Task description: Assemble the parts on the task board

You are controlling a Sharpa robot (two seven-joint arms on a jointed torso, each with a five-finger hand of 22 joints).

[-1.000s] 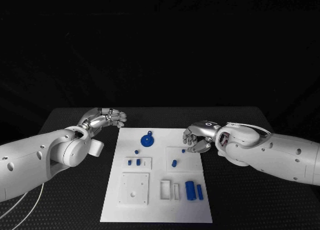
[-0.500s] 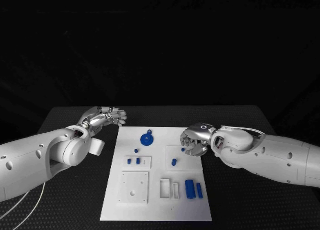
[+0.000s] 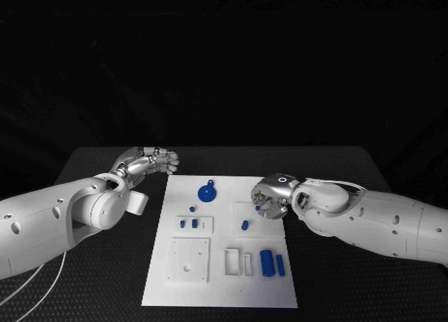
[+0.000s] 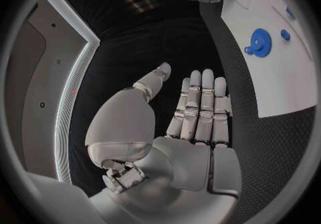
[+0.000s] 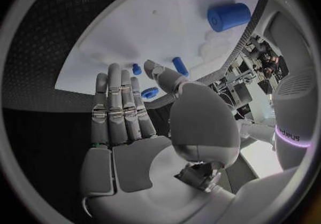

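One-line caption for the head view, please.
Right hand, empty, hovers over the task board edge near blue parts; left hand waits beside the board.

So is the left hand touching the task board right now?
Apart. In the head view the left hand sits off the task board, beyond its far left corner, with black table between; the left wrist view shows its fingers straight, holding nothing.

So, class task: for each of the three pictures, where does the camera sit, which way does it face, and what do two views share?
Head view: on the robot's head, facing down at the task board; both arms, left hand and right hand show.
Left wrist view: behind the left hand, facing across the board's edge.
Right wrist view: behind the right hand, facing the board.
Shared: head and left wrist views both show the blue gear.
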